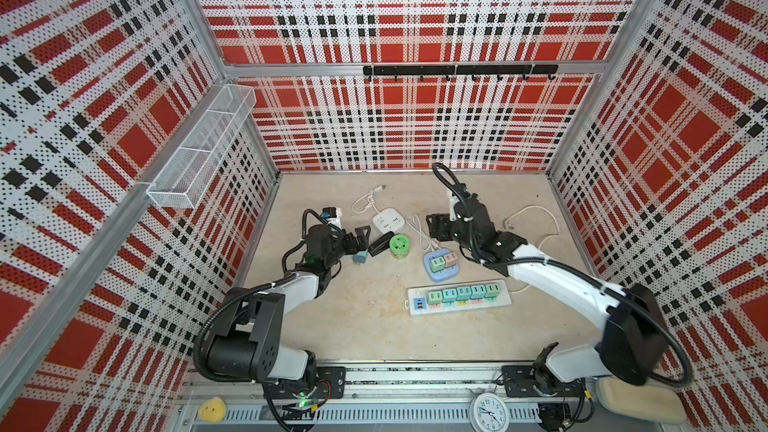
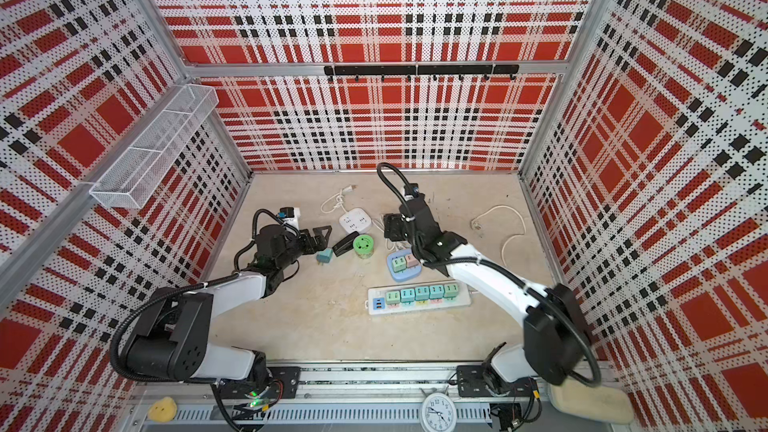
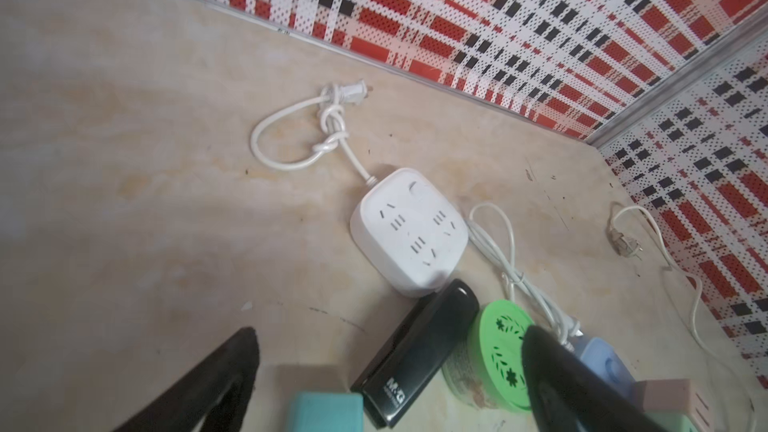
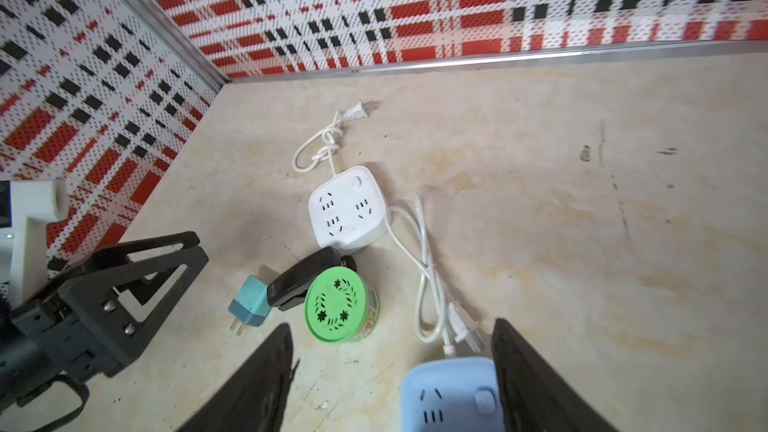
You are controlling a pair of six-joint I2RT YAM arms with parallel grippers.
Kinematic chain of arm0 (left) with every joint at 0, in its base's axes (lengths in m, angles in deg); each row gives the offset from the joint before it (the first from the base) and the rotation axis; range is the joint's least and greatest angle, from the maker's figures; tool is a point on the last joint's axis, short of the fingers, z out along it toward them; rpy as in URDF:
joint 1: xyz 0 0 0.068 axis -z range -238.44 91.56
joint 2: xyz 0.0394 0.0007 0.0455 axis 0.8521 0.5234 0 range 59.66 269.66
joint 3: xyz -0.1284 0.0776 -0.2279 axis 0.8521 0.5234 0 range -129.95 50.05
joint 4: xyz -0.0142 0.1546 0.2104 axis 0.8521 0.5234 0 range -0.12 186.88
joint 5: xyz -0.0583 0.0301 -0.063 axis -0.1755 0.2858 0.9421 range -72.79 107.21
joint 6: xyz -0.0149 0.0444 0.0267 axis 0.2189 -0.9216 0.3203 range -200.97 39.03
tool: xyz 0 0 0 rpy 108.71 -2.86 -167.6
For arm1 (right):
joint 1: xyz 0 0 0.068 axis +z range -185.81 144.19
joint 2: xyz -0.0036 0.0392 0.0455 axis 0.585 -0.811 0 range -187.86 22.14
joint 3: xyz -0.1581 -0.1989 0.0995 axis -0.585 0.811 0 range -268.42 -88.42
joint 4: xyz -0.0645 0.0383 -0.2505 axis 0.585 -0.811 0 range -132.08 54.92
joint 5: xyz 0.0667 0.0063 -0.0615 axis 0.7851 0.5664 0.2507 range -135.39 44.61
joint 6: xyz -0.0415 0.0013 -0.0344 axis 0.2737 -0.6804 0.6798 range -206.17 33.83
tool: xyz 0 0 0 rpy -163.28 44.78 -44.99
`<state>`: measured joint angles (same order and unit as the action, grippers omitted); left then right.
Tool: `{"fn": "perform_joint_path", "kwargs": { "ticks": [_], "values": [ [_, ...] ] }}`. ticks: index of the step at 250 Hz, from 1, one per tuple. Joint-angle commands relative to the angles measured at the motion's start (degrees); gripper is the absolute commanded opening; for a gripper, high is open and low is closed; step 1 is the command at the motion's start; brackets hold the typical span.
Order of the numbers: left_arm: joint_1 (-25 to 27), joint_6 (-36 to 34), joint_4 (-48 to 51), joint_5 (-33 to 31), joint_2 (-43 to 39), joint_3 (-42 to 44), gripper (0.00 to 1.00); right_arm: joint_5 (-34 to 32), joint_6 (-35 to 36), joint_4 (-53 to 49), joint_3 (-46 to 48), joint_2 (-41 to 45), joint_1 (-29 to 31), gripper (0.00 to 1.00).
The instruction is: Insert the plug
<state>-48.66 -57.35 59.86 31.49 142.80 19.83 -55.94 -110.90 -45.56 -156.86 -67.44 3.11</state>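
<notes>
A teal plug (image 1: 360, 258) (image 2: 325, 256) lies on its side on the table, prongs pointing toward the front. My left gripper (image 1: 359, 243) (image 3: 390, 332) hovers open well above it. In the left wrist view only the plug's top (image 3: 326, 411) shows, low between the jaws and touching neither. My right gripper (image 1: 435, 228) (image 4: 392, 326) is open and holds nothing, over the far end of a blue socket block (image 1: 440, 268) (image 4: 451, 392). A white square socket block (image 1: 388, 221) (image 4: 347, 209) has free slots. The plug (image 4: 249, 301) also shows in the right wrist view.
A black stapler (image 1: 380, 244) and a green-lidded jar (image 1: 400, 246) lie right of the plug. A long strip (image 1: 459, 297) holds several adapters. White cables (image 1: 536, 218) trail at the right. A wire basket (image 1: 199, 151) hangs on the left wall.
</notes>
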Motion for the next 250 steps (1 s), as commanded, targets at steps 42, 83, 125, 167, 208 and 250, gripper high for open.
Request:
{"fn": "perform_joint_path", "kwargs": {
  "ticks": [42,83,125,167,208,250],
  "values": [
    [-0.53,3.13,-1.98,-5.87,1.33,-0.29,0.99,6.08,4.01,-12.87,-28.34,-26.02,-0.03,0.73],
    [-2.08,3.36,-1.71,-4.47,2.06,-0.77,0.99,6.31,6.23,-19.90,-45.99,-39.24,-0.16,0.74],
    [-2.14,4.73,-0.66,-0.91,7.27,-6.13,0.99,6.21,7.20,-26.54,-62.54,-50.89,-0.97,0.74],
    [-2.14,7.86,-0.04,2.46,15.76,-13.63,0.99,10.93,3.98,-25.96,-66.55,-56.02,-3.33,0.75],
    [-1.46,9.27,0.04,3.03,21.43,-18.70,0.99,15.81,2.47,-23.60,-64.84,-57.50,-3.94,0.77],
    [-0.29,9.17,0.13,3.20,25.15,-21.56,0.99,20.57,-0.17,-19.93,-62.43,-58.15,-3.94,0.77]
  ]
}}
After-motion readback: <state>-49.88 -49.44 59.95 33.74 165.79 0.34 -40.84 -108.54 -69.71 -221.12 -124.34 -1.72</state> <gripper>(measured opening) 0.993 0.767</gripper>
